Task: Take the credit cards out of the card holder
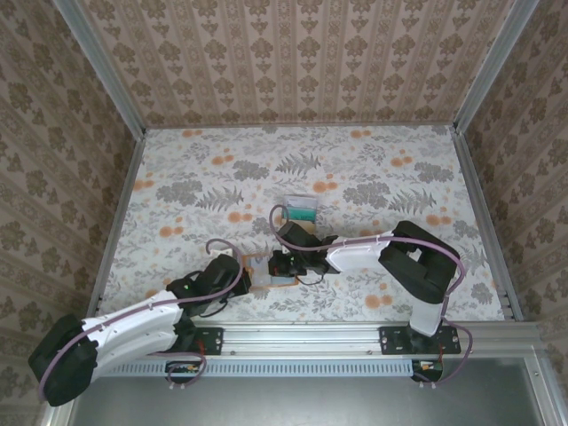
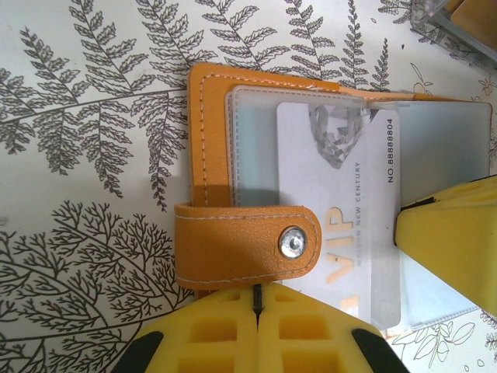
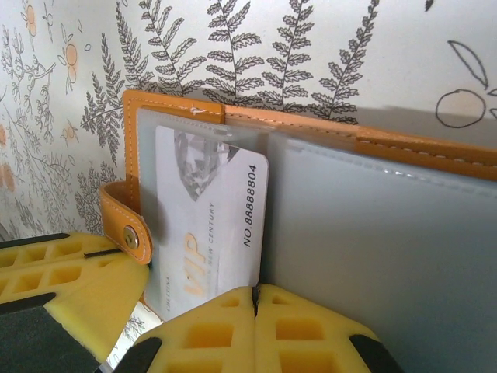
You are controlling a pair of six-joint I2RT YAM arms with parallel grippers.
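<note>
The orange card holder [image 1: 257,266] [image 2: 210,132] [image 3: 404,148] lies open on the table in front of both arms, its snap strap [image 2: 241,245] folded over the left page. A pale credit card [image 2: 334,202] [image 3: 210,210] marked VIP sits in the left clear pocket, its edge sticking out towards the spine. My left gripper [image 1: 241,269] [image 2: 256,291] is shut, its tips against the holder's edge just below the strap. My right gripper [image 1: 277,264] [image 3: 255,291] is shut too, tips touching the pale card's edge towards the spine. A teal credit card [image 1: 300,213] lies in a clear plastic box farther back.
Patterned walls [image 1: 53,133] close in the floral table [image 1: 382,169] on three sides. A metal rail [image 1: 355,335] runs along the near edge. In the left wrist view an orange-tan card edge [image 2: 477,12] shows at the top right corner.
</note>
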